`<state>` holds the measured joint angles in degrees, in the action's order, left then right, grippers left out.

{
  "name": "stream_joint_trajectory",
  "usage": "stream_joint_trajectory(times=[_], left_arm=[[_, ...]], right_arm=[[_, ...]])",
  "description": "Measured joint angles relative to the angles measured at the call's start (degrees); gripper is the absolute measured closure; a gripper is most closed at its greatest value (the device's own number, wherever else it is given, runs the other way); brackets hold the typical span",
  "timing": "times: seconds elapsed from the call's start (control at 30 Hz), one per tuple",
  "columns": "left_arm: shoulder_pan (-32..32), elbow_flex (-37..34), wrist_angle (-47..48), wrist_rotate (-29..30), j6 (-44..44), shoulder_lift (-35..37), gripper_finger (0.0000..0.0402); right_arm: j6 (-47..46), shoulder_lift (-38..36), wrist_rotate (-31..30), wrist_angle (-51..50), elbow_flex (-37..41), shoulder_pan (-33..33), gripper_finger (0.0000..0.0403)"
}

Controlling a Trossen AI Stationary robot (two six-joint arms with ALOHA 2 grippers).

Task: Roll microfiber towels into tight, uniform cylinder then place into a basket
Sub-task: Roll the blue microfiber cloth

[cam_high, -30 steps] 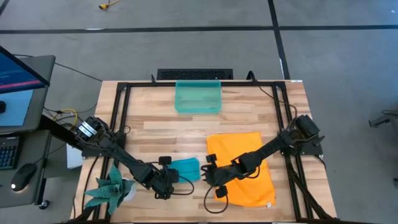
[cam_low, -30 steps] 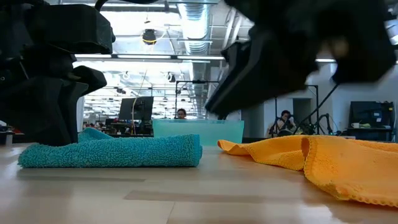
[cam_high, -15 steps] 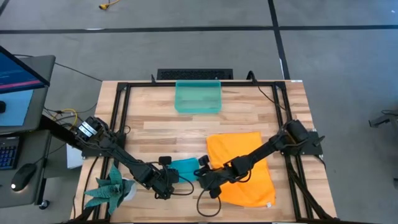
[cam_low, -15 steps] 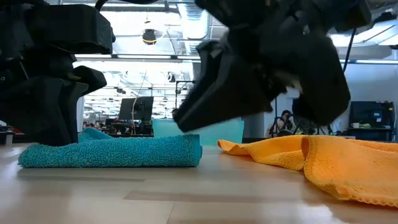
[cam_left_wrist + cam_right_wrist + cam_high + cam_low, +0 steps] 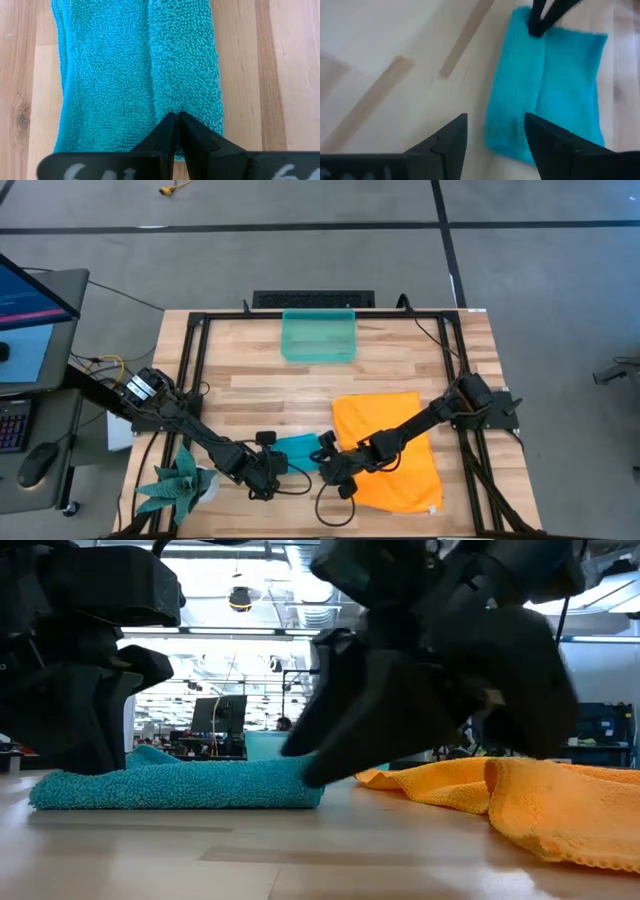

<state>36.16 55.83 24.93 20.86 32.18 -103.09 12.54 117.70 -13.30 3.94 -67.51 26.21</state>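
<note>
High view: your left gripper (image 5: 272, 467) is pinching the folded teal towel (image 5: 297, 448) at the desk's (image 5: 260, 385) front; your right gripper (image 5: 327, 463), fingers apart, is nearing its other end. Closing short risks dragging it unrolled, far from the basket (image 5: 318, 336).

Evenly bright from overhead; soft, short shadows under both arms on the table (image 5: 300, 385). Strong backlight from ceiling lamps (image 5: 240, 598) in the low view, leaving the right hand (image 5: 330, 755) a dark, blurred silhouette. Washed out and soft in the right wrist view. Crisp pile on the teal towel (image 5: 140, 75) beyond the left hand (image 5: 176, 131)
</note>
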Motion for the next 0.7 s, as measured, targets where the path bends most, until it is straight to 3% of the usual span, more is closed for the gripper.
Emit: stream_joint_trajectory(times=[0.43, 0.7], left_arm=[[0.0, 0.0, 0.0, 0.0, 1.0, 0.0, 0.0381], [0.0, 0.0, 0.0, 0.0, 0.7, 0.0, 0.0381]], right_arm=[[-2.0, 1.6, 0.5, -0.6, 0.0, -2.6, 0.0224], [-11.9, 2.7, 2.0, -0.9, -0.2, -6.2, 0.0307]])
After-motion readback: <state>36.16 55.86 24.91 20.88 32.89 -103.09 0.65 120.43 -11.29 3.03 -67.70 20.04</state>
